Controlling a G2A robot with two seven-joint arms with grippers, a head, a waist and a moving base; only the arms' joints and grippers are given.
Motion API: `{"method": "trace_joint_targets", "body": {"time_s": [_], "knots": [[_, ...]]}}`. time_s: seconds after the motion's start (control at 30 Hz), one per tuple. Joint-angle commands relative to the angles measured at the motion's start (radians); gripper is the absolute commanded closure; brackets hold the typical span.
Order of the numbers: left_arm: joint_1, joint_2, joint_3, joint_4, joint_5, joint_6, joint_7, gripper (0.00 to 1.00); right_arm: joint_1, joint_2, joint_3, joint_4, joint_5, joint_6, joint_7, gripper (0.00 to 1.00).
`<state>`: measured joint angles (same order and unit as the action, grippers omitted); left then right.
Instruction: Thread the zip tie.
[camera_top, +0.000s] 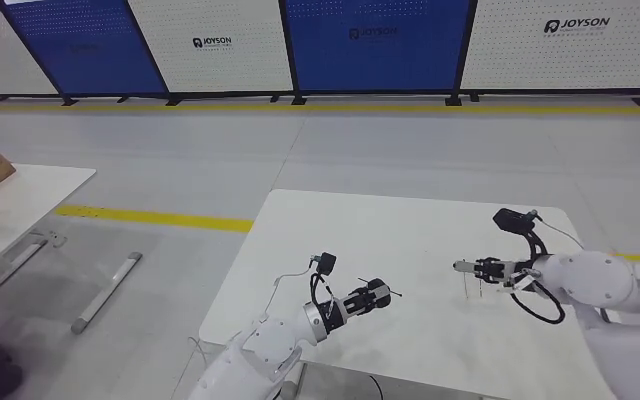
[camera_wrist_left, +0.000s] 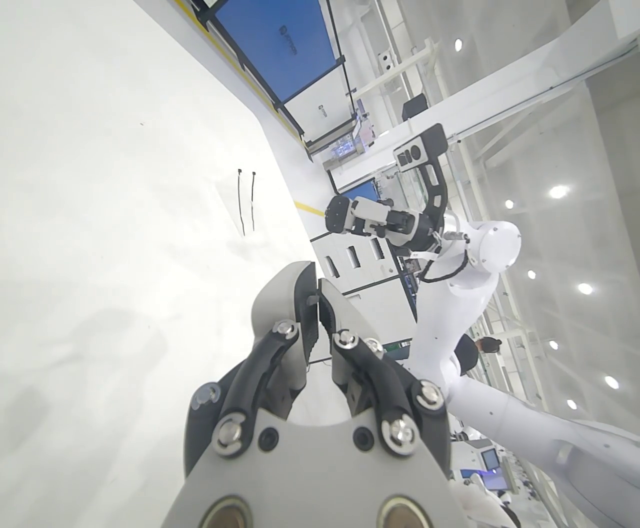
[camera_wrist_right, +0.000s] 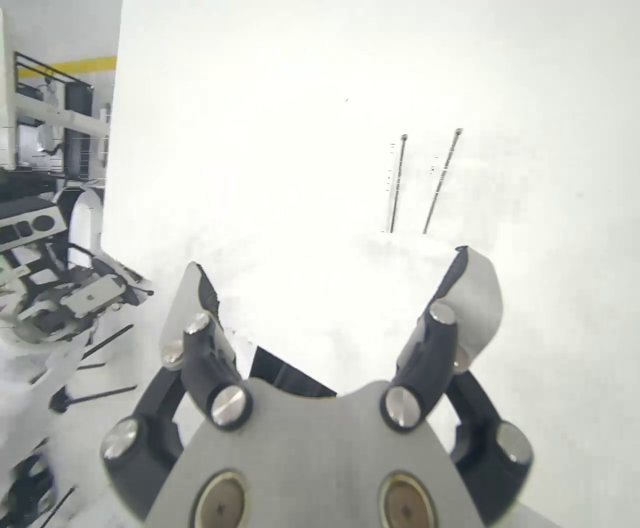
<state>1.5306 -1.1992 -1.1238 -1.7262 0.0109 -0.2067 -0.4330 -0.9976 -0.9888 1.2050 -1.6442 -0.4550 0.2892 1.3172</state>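
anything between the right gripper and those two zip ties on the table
Nothing visible. The right gripper, jaws open, faces the two zip ties, which lie side by side on the table just ahead of it, with only bare white tabletop in between.

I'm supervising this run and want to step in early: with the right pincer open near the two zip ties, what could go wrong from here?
The two zip ties lie close together, side by side, so the open right pincer could catch both or knock one askew. They are thin and flat on the table, so the fingertips may scrape it or slip off.
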Motion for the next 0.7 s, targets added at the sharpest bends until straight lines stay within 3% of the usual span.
{"method": "trace_joint_targets", "body": {"time_s": [0.0,0.4,0.47,0.57,0.67], "knots": [[0.000,0.000,0.000,0.000,0.000,0.000,0.000,1.00,-0.002,0.000,0.001,-0.006,0.008,-0.001,0.000,0.00],[0.000,0.000,0.000,0.000,0.000,0.000,0.000,1.00,-0.008,0.000,0.001,-0.008,-0.002,-0.001,-0.021,0.00],[0.000,0.000,0.000,0.000,0.000,0.000,0.000,1.00,-0.026,0.001,-0.005,-0.014,-0.052,0.051,-0.068,0.00],[0.000,0.000,0.000,0.000,0.000,0.000,0.000,1.00,-0.010,-0.007,-0.012,0.030,-0.071,0.051,-0.063,0.00],[0.000,0.000,0.000,0.000,0.000,0.000,0.000,1.00,0.046,-0.023,-0.047,0.108,-0.098,0.051,-0.055,0.00]]}}
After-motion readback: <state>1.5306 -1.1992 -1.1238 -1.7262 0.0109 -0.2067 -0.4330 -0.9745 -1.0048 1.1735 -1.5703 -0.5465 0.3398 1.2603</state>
